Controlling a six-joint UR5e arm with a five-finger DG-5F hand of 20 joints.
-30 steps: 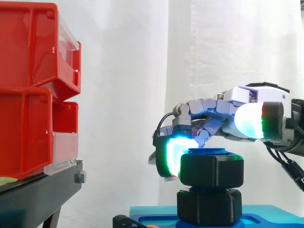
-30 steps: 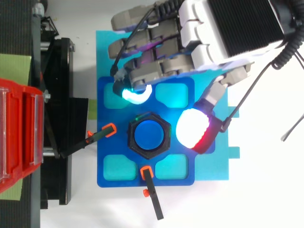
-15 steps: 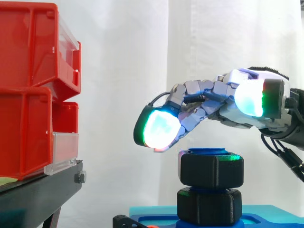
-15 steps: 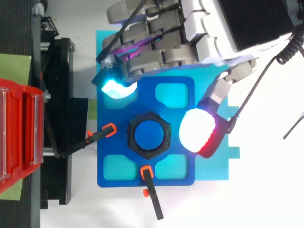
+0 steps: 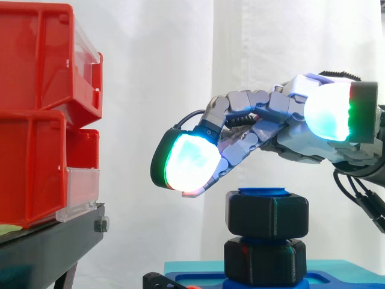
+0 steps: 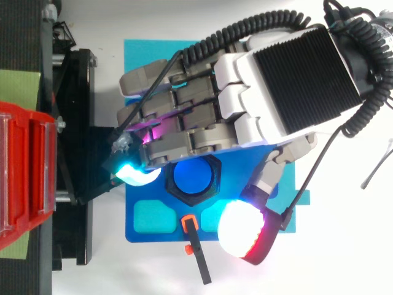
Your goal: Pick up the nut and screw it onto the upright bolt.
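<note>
- Black nut [image 5: 267, 215] sits on the upright blue bolt [image 6: 191, 177], high up, with just the bolt's blue end showing above it.
- Second black hex piece [image 5: 264, 262] sits under the nut, down at the blue base [image 6: 144, 215].
- Hand [image 5: 289, 129] hangs above the nut. Side view shows a clear gap, nothing touching.
- Fingers are loosely extended and spread apart, clamped on nothing.
- Fingertips [image 5: 187, 162] reach out left past the nut. Thumb pad [image 6: 244, 232] sits off its other side.
- Key relation: the nut lies straight below the fingers, roughly between fingertips and thumb in the top view.
- Bolt axis is vertical, so a grip has to drop straight down, and any turning goes round that axis.
- In the top view the fingers hide the nut's upper edge. The rest of the hex and the bolt end show.
- Can't tell how far it's threaded on. Probably only the first turns, given how high it sits.
- Next move likely needs fingers and thumb lowered onto opposite flats.
</note>
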